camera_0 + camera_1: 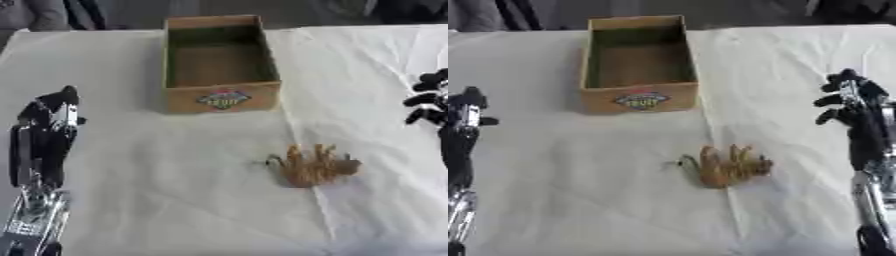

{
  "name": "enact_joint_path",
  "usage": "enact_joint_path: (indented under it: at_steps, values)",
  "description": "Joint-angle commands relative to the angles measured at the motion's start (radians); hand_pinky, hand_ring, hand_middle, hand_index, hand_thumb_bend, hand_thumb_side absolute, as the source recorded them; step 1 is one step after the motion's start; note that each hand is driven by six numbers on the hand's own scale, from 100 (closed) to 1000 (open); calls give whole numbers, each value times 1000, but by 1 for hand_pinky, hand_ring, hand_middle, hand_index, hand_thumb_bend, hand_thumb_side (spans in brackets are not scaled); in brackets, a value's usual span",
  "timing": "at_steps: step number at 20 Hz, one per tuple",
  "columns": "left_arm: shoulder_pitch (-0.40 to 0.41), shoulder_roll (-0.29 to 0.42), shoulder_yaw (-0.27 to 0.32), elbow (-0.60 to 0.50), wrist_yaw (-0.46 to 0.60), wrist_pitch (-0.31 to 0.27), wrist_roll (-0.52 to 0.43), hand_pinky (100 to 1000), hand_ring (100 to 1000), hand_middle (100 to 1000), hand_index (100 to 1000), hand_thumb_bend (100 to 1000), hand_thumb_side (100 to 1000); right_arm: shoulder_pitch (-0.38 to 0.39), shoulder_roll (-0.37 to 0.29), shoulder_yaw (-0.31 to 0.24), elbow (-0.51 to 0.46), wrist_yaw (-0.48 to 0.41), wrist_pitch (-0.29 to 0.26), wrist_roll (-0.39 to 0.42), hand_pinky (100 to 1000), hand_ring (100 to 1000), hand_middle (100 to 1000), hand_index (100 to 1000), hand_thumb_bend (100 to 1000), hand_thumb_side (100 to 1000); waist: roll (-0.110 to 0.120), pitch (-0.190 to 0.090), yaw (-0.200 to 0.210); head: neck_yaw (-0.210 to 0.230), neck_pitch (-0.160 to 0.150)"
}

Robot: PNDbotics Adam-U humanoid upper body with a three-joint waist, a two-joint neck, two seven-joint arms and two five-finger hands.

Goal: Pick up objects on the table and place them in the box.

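An orange-brown toy with several thin legs, like a tiger on its side, lies on the white tablecloth in front of the box. The open cardboard box (222, 98) stands at the back middle, nothing visible inside it. My left hand (51, 125) hovers at the left edge, fingers relaxed and holding nothing, well away from the toy. At the right edge my right hand (852, 102) is raised with fingers partly bent, holding nothing, to the right of and a little behind the toy.
The white cloth (175, 190) has creases running down the right half. Dark shapes of people stand beyond the table's far edge (52, 15). Open cloth lies between both hands and the toy.
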Motion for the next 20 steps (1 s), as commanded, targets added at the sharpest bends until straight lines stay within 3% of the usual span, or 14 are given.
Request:
enact_joint_path:
  at_steps: [1, 12, 20]
  values:
    - [-8, 10, -2, -13, -5, -3, 0, 541, 765, 495, 607, 341, 494, -8, -15, -6, -22, 4, -1, 4, 334, 523, 560, 667, 100, 616, -1, -15, -1, -2, -1]
    - [-8, 11, -2, -13, -6, -3, -1, 541, 766, 495, 608, 341, 494, -4, -40, -3, -29, 24, -12, 29, 346, 543, 580, 678, 100, 584, -4, -15, 1, -3, -4]
    - [-9, 14, -4, -12, -6, -4, -4, 541, 766, 495, 608, 341, 494, 19, -162, 38, -63, 138, -73, 147, 395, 639, 662, 728, 100, 451, -11, -15, 7, -6, -8]
